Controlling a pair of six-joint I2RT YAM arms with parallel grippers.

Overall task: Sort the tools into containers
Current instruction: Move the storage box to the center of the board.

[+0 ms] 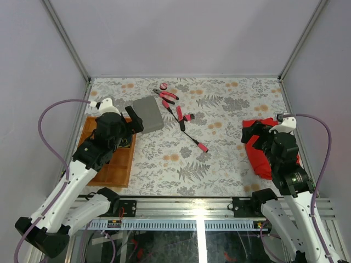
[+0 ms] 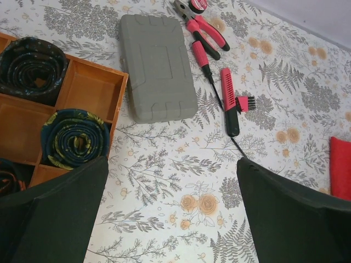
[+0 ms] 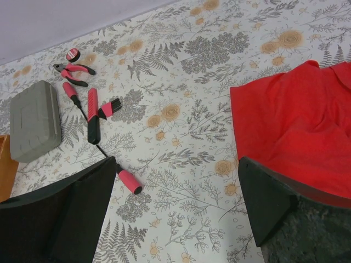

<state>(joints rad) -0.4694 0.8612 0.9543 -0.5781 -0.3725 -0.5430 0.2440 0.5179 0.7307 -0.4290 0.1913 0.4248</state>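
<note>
The tools lie in a loose group at the back middle of the table: pliers (image 1: 166, 95) (image 2: 204, 30), a small round pink disc (image 1: 163, 86) (image 3: 72, 55), a pink-handled screwdriver (image 2: 201, 57), a pink and black tool (image 2: 230, 104) (image 3: 92, 112), and a long driver with a pink handle (image 1: 202, 146) (image 3: 129, 181). The grey case (image 1: 148, 113) (image 2: 158, 67) lies shut to their left. The wooden tray (image 1: 118, 170) (image 2: 82, 90) sits at the left. My left gripper (image 1: 134, 125) (image 2: 173, 208) hovers open between tray and case. My right gripper (image 1: 249, 133) (image 3: 175, 211) hangs open, holding nothing.
A red cloth (image 1: 263, 148) (image 3: 296, 126) lies crumpled at the right, under my right arm. Rolled dark patterned fabrics (image 2: 74, 137) fill some tray compartments. Walls enclose the floral table on three sides.
</note>
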